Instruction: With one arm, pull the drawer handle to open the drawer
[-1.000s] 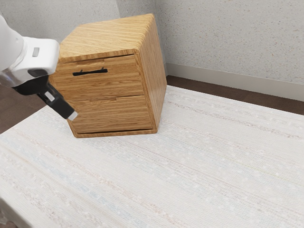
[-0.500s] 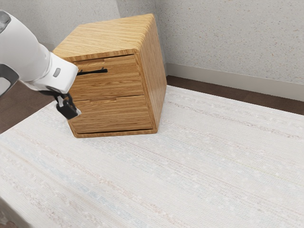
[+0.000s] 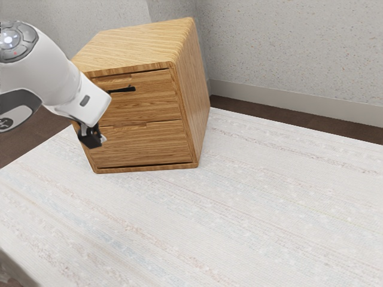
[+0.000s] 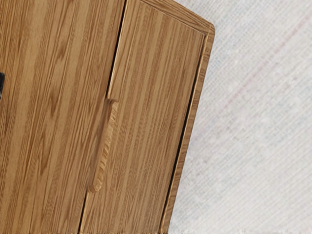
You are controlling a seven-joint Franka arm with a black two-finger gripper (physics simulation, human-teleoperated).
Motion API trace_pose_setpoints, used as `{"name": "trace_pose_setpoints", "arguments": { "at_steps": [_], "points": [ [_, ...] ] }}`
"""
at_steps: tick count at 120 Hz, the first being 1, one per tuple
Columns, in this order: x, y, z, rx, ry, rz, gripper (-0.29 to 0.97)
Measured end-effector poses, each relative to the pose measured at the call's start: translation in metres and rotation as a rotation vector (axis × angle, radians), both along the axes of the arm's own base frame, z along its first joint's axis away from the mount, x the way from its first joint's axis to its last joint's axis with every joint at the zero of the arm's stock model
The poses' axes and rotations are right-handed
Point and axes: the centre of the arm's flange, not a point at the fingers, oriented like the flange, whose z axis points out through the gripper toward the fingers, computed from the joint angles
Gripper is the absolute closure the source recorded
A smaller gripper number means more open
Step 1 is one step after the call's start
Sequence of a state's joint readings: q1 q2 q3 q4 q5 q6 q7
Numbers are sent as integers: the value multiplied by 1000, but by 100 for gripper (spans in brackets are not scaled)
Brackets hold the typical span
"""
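A wooden cabinet (image 3: 143, 45) with two drawers stands at the back of a pale surface. The upper drawer (image 3: 149, 101) has a black slot handle (image 3: 124, 90), partly hidden behind my arm. The lower drawer (image 3: 149, 144) carries a wooden lip handle (image 3: 122, 125), which the wrist view shows as a raised wooden strip (image 4: 103, 146). My black gripper (image 3: 91, 137) hangs in front of the cabinet's front face, at the lower drawer's end toward the exterior view's left. It holds nothing. A bit of the black handle (image 4: 1, 85) appears in the wrist view. Both drawers look closed.
The cabinet rests on a whitish woven surface (image 3: 239, 209) that spreads widely toward the exterior view's right and front. A grey wall (image 3: 287, 42) with a baseboard and a dark floor strip (image 3: 299, 116) lie behind.
My arm has swung toward the exterior view's right and the hand has turned to face the cabinet front. The gripper moved from beside the cabinet to in front of the lower drawer's edge.
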State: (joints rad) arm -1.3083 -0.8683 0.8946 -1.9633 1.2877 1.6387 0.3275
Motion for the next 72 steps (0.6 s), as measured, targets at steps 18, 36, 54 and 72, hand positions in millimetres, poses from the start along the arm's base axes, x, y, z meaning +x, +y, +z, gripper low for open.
{"name": "trace_pose_setpoints", "arguments": {
  "at_steps": [18,36,54,72],
  "points": [
    [1,4,1,35,5,-20,0],
    [12,18,6,30,-4,-24,0],
    [24,25,2,6,-9,-46,0],
    [26,17,1,-63,9,-72,0]
  ]
}}
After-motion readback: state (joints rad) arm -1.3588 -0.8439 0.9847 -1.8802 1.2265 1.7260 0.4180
